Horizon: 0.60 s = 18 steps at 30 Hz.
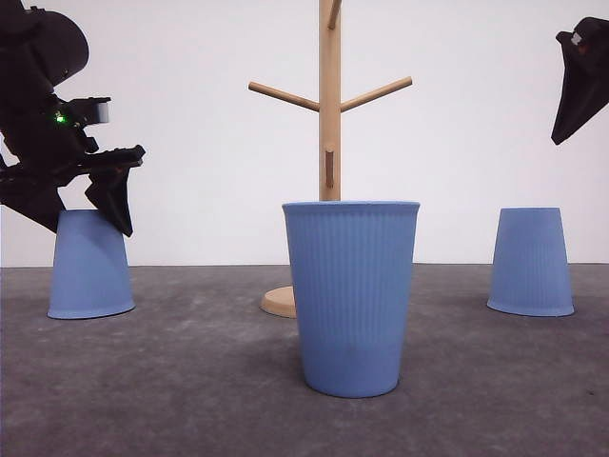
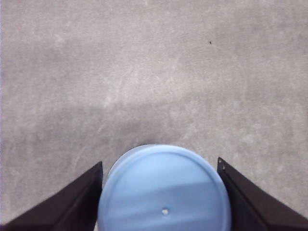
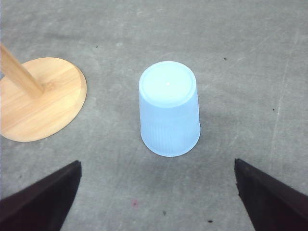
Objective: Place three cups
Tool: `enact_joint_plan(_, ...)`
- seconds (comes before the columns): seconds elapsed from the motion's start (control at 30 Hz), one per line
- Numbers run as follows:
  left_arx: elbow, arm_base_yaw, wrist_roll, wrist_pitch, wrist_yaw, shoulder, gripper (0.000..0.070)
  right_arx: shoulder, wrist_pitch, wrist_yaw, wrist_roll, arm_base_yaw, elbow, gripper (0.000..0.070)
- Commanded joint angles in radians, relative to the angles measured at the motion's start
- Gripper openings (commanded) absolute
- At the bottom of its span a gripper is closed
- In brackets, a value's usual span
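Left pincer [image 1: 112, 195] poised directly over left cup [image 1: 90, 265], inverted at frame's left, axis vertical, jaws closed on its base, gripping it. Right pincer [image 3: 154, 202] open, empty, well above right cup [image 1: 531, 262]. Middle cup [image 1: 351, 295] upright, lower center on surface [image 1: 190, 381].

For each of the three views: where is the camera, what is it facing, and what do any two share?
Front: low over the table, facing forward at the upright middle cup and wooden rack; left gripper over the left cup.
Left wrist: looking down on that cup's base, fingers either side.
Right wrist: above the right cup, shared with front; fingers apart.
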Motion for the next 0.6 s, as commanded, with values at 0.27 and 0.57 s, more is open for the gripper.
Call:
enact_joint_plan(0.27, 0.237, 0.018, -0.005, -0.153, 0.253, -0.004, 0.0262, 0.004, 0.015, -0.004, -0.005, 0.001, 0.008, 0.065)
enact_joint_plan(0.57, 0.533, 0.063, -0.073, -0.214, 0.52, -0.004, 0.0267, 0.004, 0.015, -0.004, -0.007, 0.001, 0.008, 0.065)
